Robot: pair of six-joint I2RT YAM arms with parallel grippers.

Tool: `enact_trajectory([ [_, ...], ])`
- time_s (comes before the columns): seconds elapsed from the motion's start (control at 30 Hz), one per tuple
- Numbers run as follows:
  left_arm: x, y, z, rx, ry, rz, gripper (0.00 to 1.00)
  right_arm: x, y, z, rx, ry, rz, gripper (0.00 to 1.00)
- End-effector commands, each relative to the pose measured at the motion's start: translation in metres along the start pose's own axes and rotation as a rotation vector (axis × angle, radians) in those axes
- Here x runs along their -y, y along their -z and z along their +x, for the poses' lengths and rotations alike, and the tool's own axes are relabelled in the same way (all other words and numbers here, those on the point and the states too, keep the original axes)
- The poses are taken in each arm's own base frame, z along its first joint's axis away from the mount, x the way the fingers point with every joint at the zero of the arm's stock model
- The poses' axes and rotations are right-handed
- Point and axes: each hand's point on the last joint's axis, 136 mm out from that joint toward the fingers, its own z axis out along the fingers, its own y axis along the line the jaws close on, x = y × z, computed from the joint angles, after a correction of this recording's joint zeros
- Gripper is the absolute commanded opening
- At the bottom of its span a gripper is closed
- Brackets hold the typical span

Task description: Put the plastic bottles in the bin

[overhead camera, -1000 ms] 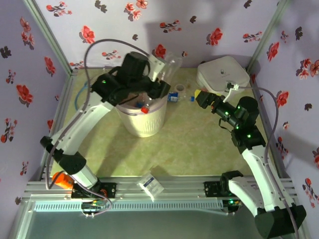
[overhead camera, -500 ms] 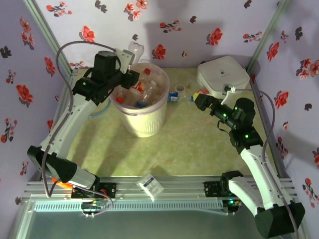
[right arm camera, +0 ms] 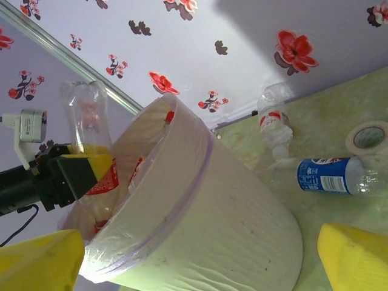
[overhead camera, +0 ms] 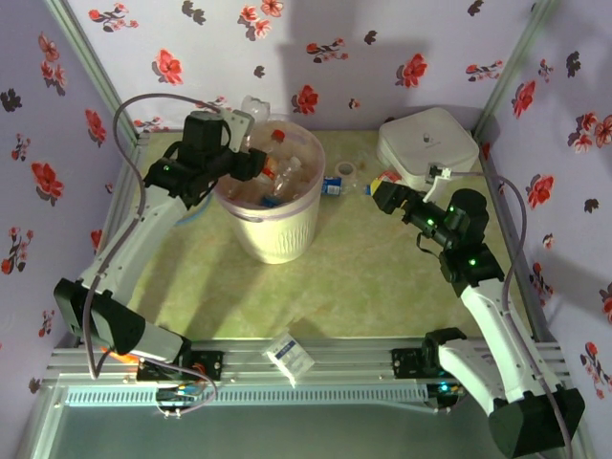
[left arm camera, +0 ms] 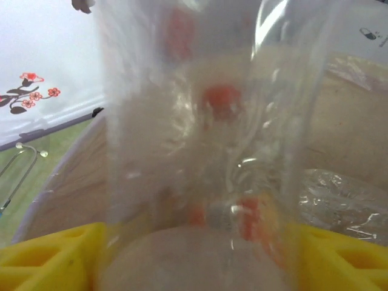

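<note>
**K:** Clear bottle [left arm camera: 194,121] stood upright between the left gripper [left arm camera: 194,257] pads [left arm camera: 48,257], right over the bin [overhead camera: 277,234] at its left rim. Couldn't tell whether the pads were pinching it or already slack.

**M:** Right side?

**K:** Right gripper [overhead camera: 381,194] was spread wide and empty, hanging near the white box [overhead camera: 427,143] at the table's far-right corner and facing the bin.

**M:** Bin state?

**K:** It sat toward the table's far edge, left of centre, with bottles piled close to the brim. A blue-label bottle [right arm camera: 330,176] lay on the table beside a tape roll [right arm camera: 370,136]. A red-label bottle [right arm camera: 273,124] lay on its side against the far edge.

**M:** Risk?

**K:** My guess was the drop point. It was too near the rim, so the bottle could tip outward onto the table's left side. It could also bounce off the heap, since crushed plastic is light and springy.
</note>
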Motion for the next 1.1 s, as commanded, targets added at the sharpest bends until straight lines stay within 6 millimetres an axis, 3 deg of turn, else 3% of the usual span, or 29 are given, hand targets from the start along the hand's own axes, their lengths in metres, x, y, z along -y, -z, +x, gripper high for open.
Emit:
enact_trajectory([
  [0.0, -0.001, 0.031, -0.032, 0.087, 0.001, 0.008, 0.84, -0.002, 0.003, -0.001, 0.016, 0.010, -0.015, 0.99],
  [0.1, -0.002, 0.036, -0.040, 0.095, -0.005, 0.006, 0.83, -0.001, 0.003, 0.000, 0.013, 0.007, -0.013, 0.99],
  [0.2, -0.004, 0.031, -0.037, 0.068, 0.004, -0.006, 0.71, -0.001, 0.003, 0.000, 0.011, 0.007, -0.013, 0.99],
  [0.53, -0.012, -0.011, 0.029, -0.115, 0.030, -0.059, 0.28, 0.004, 0.000, 0.002, 0.003, 0.008, -0.002, 0.99],
  [0.67, -0.005, -0.022, 0.064, -0.191, 0.071, -0.045, 0.22, 0.009, -0.003, 0.005, -0.006, -0.001, 0.007, 0.99],
  [0.87, 0.020, -0.036, 0.110, -0.285, 0.095, 0.033, 0.16, 0.011, -0.008, 0.006, -0.009, -0.023, 0.001, 0.99],
  [0.97, 0.028, -0.034, 0.115, -0.266, 0.129, 0.070, 0.15, 0.011, -0.009, 0.005, -0.010, -0.028, -0.002, 0.99],
  [1.07, 0.028, -0.019, 0.093, -0.191, 0.136, 0.080, 0.15, 0.012, -0.008, 0.006, -0.012, -0.028, 0.000, 0.99],
])
